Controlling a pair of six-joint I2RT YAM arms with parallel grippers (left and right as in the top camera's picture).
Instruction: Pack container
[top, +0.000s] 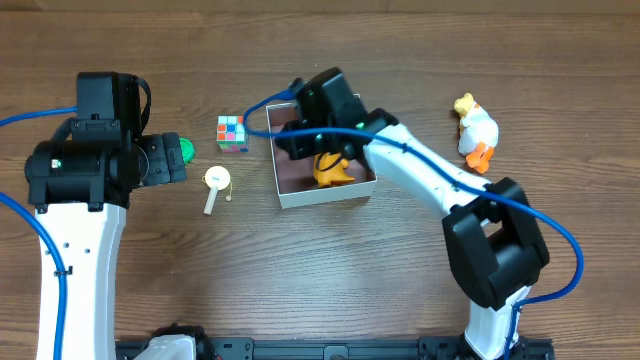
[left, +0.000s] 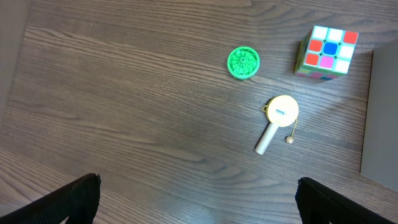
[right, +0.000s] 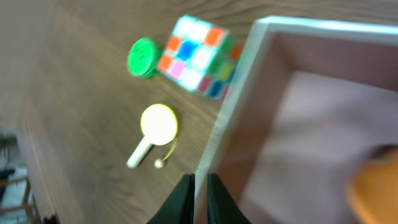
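Observation:
The container (top: 325, 194) is a shallow box with white walls and a pink inside, at the table's middle. A yellow-orange toy (top: 333, 168) lies in it; it shows as an orange blur in the right wrist view (right: 373, 193). My right gripper (top: 287, 140) is shut on the container's left wall (right: 249, 74), one finger on each side of it (right: 200, 199). My left gripper (left: 199, 199) is open and empty above bare table, left of the loose toys; the overhead view shows it (top: 165, 160) too.
A green disc (top: 185, 150) (left: 243, 62), a colour cube (top: 232, 132) (left: 327, 52) and a cream paddle toy (top: 215, 183) (left: 278, 118) lie left of the container. A white duck with orange feet (top: 475, 130) lies at the far right.

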